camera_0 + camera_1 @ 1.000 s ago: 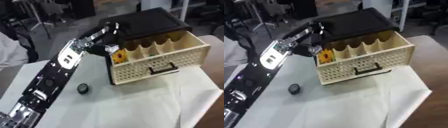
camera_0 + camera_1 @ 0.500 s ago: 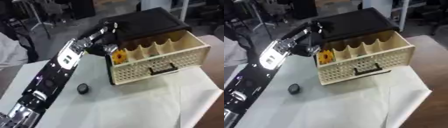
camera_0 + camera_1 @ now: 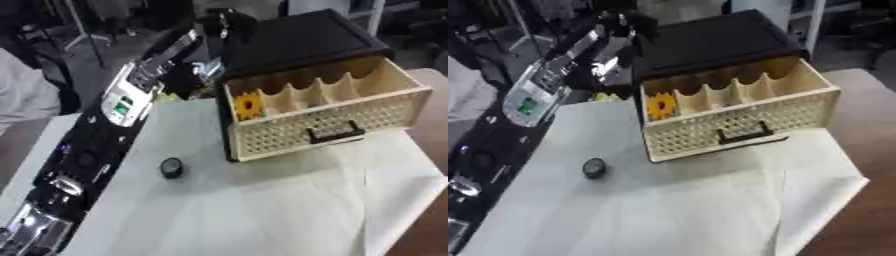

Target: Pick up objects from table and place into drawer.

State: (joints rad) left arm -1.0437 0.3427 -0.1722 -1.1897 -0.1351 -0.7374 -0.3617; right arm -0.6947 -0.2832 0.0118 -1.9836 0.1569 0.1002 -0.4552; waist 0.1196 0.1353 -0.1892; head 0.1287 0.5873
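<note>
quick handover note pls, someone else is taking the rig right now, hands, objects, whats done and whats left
Left robot hand: raised above the far left corner of the black cabinet; too blurred to tell whether it holds anything.
Right robot hand: not in view.
Cream perforated drawer: pulled open, dividers visible.
Yellow gear-shaped piece: already in the drawer's leftmost compartment.
Small round black object: lying on the white table cover, to the left of the drawer, untouched.
Left: pick up the black object and put it in the drawer.
</note>
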